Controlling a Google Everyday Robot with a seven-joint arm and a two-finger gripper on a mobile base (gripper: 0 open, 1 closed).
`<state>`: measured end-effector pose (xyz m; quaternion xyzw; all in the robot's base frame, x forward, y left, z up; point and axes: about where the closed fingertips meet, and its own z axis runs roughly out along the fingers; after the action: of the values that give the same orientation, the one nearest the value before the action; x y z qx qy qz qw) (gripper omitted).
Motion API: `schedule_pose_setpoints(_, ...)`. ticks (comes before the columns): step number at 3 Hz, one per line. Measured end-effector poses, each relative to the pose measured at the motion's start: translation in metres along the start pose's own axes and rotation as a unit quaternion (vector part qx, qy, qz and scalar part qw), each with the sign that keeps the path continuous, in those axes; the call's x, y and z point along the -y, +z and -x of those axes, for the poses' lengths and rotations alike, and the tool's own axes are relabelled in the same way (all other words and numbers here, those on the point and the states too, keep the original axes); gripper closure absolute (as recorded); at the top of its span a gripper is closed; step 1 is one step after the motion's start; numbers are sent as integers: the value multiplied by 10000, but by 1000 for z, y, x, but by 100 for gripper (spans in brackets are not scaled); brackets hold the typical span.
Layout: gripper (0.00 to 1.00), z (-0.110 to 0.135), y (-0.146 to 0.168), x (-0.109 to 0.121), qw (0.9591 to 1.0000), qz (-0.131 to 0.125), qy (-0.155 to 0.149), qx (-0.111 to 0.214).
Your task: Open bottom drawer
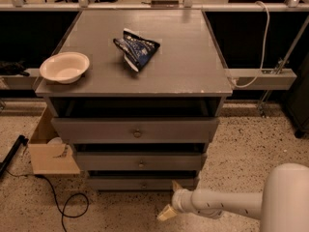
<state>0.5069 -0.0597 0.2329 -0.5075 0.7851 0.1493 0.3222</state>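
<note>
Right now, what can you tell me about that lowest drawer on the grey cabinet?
The bottom drawer is the lowest of three grey fronts. It looks like painted wood and is flat, with a small round knob at its centre. It sits just above the speckled floor, with a dark gap over it, and does not look pulled out. The gripper hovers by its right end, fingers apart, with one tip close to the front's corner. Whether it touches, I cannot tell.

Dim overhead light; sheen on cabinet top [193, 57]; end effector [169, 200] pale by shadowed bottom drawer [120, 183].
</note>
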Motion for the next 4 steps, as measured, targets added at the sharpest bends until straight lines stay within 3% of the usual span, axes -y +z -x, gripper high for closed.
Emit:
schedule_pose_setpoints(3, 0, -3, 23, 16, 9996, -104, -163, -190)
schedule_pose_setpoints(4, 0, 4, 34, 53, 9990, -353, -92, -260)
